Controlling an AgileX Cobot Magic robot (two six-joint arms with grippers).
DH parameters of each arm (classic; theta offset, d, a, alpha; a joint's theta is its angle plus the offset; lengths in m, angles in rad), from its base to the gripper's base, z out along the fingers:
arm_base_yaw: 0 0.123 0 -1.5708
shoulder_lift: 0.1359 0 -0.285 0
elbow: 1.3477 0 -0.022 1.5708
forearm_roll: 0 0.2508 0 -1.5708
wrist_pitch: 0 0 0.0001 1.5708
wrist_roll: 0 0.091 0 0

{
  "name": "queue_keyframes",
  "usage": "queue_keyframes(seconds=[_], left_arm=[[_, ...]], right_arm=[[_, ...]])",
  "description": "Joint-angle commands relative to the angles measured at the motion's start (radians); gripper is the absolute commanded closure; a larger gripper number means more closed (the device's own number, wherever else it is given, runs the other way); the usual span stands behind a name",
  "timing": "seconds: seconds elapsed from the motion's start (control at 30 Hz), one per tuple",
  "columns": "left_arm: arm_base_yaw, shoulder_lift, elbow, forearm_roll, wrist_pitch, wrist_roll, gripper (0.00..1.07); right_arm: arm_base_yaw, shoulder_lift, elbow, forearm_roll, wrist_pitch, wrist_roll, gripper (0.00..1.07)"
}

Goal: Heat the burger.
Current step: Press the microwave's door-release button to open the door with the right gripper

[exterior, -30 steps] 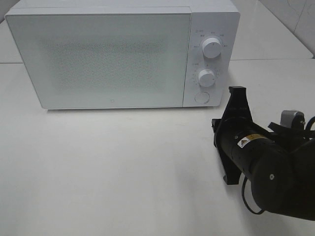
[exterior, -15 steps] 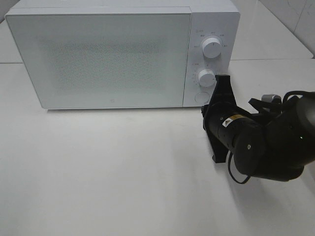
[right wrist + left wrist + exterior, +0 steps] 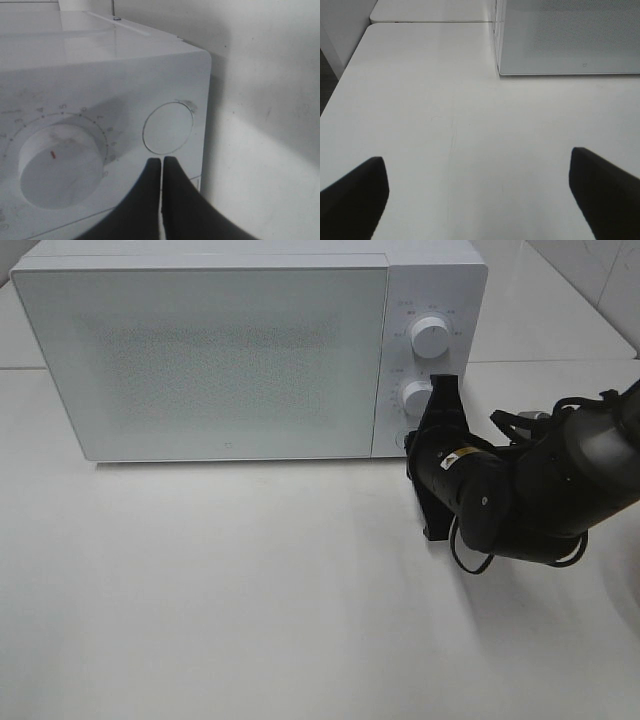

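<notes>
The burger is out of view. The white microwave (image 3: 230, 350) stands at the back of the table with its door closed. My right gripper (image 3: 441, 388) is shut and empty, its tips pointing at the control panel in front of the lower dial (image 3: 414, 396). In the right wrist view the shut fingertips (image 3: 161, 161) sit just short of the round button (image 3: 168, 127), beside the lower dial (image 3: 57, 165); whether they touch the panel I cannot tell. My left gripper (image 3: 476, 157) is open over bare table, with the microwave (image 3: 570, 35) off to one side.
An upper dial (image 3: 430, 337) sits above the lower one on the panel. The white table (image 3: 250, 590) stretches out in front of the microwave. A tiled wall stands at the back right. The table's left edge (image 3: 347, 75) shows in the left wrist view.
My right arm has swung left and forward from the table's right side, bringing the shut gripper up to the microwave's control panel. The left gripper's reading is steady.
</notes>
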Motion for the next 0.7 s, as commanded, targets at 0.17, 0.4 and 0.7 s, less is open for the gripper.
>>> queue_keyframes(seconds=[0.17, 0.4, 0.7], left_arm=[[0.005, -0.020, 0.003, -0.004, -0.003, 0.000, 0.17], [0.005, -0.020, 0.003, -0.004, -0.003, 0.000, 0.17], [0.005, -0.020, 0.003, -0.003, -0.003, 0.000, 0.17]], right_arm=[[-0.025, 0.051, -0.061, -0.035, 0.005, 0.005, 1.07], [-0.026, 0.085, -0.090, -0.009, 0.004, 0.005, 1.07], [-0.048, 0.105, -0.124, 0.005, -0.014, -0.007, 1.07]])
